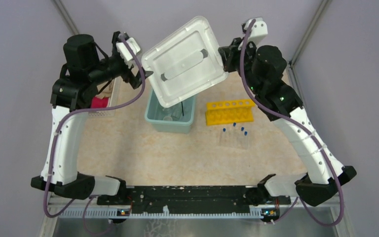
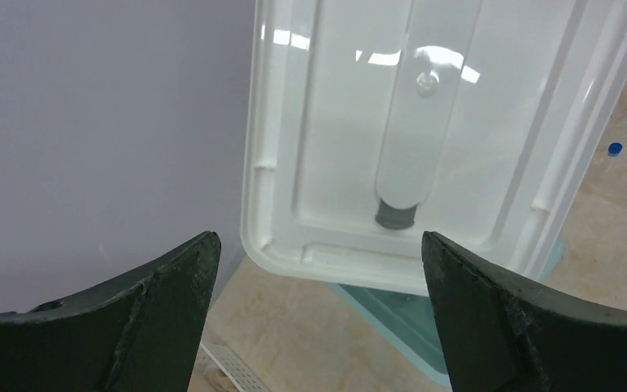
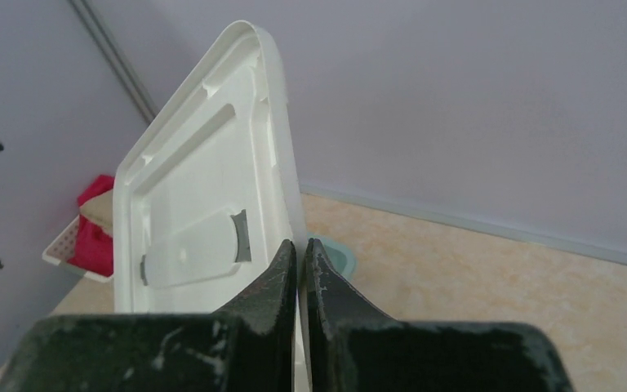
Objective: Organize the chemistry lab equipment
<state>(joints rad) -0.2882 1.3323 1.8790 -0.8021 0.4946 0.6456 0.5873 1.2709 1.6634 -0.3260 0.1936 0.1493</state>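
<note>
My right gripper (image 1: pixel 223 57) (image 3: pixel 300 245) is shut on the edge of a white lid (image 1: pixel 185 61) (image 3: pixel 204 196), holding it tilted in the air over a teal bin (image 1: pixel 170 121). My left gripper (image 1: pixel 137 64) (image 2: pixel 318 238) stands open just left of the lid (image 2: pixel 335 163), with nothing between its jaws. Under the lid, the bin shows a clear glass beaker (image 1: pixel 168 117) and a thin black wire (image 1: pixel 182 109). A yellow holed rack (image 1: pixel 229 111) stands right of the bin. Clear test tubes with blue caps (image 1: pixel 234 136) lie in front of it.
A white basket (image 1: pixel 101 106) (image 3: pixel 90 237) with red and tan cloths sits at the far left under the left arm. Grey walls close in the back and both sides. The teal bin's rim (image 2: pixel 400 314) shows below the lid in the left wrist view.
</note>
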